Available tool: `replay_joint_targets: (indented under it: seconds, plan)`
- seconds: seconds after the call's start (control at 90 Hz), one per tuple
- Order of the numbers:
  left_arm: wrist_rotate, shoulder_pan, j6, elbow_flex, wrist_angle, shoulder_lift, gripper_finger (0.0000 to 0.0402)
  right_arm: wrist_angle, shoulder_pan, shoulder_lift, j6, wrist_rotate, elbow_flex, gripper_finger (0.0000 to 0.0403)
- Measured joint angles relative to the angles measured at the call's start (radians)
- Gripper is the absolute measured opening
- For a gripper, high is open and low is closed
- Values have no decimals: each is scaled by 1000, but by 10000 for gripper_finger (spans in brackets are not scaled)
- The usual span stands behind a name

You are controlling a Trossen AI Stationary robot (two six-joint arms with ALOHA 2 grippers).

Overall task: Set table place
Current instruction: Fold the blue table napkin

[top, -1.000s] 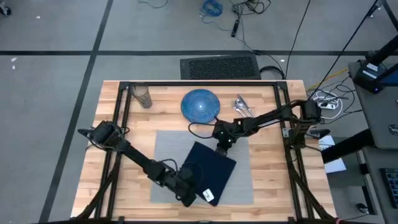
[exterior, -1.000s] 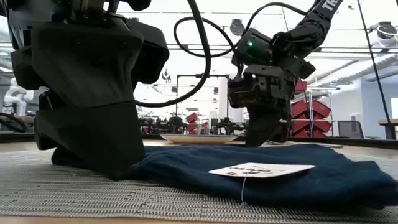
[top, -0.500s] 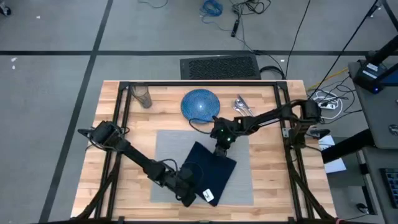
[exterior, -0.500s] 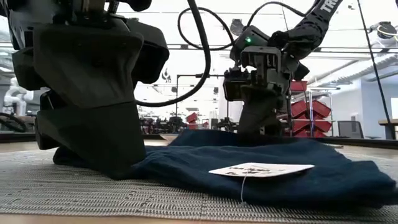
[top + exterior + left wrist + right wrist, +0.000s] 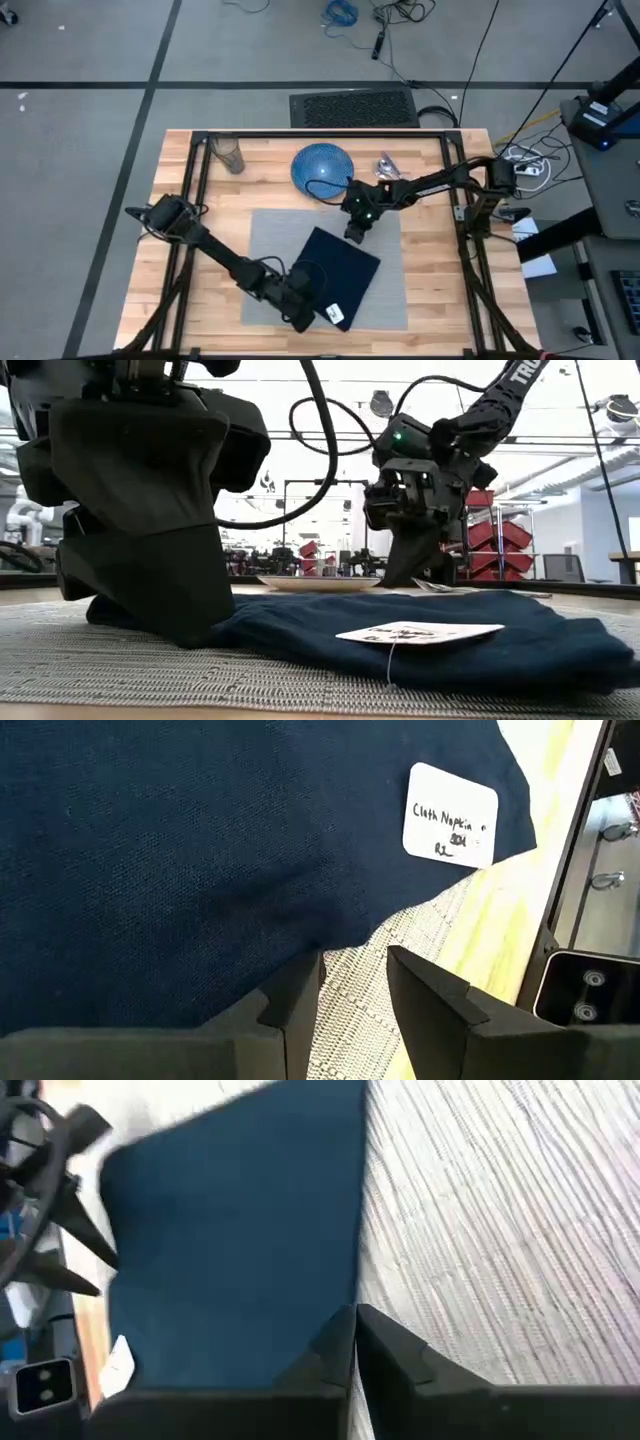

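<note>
**Napkin being laid on the mat**

The navy napkin (image 5: pixel 335 272) lies askew on the grey placemat (image 5: pixel 270 240) mid-counter. The left gripper (image 5: pixel 300 312), jaws slightly apart, sits at its near edge; the right gripper (image 5: pixel 354 233), jaws together and empty, hovers by its far corner. Next, probably keep adjusting the napkin.

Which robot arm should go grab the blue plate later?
Probably the right one. Its claw hangs shut by the napkin's far corner, close to the plate. The left claw sits low at the napkin's near edge, farther away, with the napkin lying between it and the plate.
</note>
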State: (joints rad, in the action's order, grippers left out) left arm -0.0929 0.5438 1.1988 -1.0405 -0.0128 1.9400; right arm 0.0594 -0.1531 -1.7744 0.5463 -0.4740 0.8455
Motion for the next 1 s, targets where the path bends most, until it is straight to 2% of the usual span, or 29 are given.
replay_joint_targets:
  seconds: [0.167,0.378,0.5,0.667,1.0]
  plan:
    - [0,0,-3,0,0,0,111,0,29,-39,1,-6,1,0]
    - [0,0,-8,0,2,0,111,-95,53,-48,29,-137,0,0]
    - [0,0,-8,0,2,0,111,-89,52,-48,33,-177,0,0]
    - [1,0,-8,0,0,0,111,-56,56,-47,25,-133,0,0]
    - [-6,-4,-30,5,35,-44,111,-38,55,-47,11,-122,0,0]
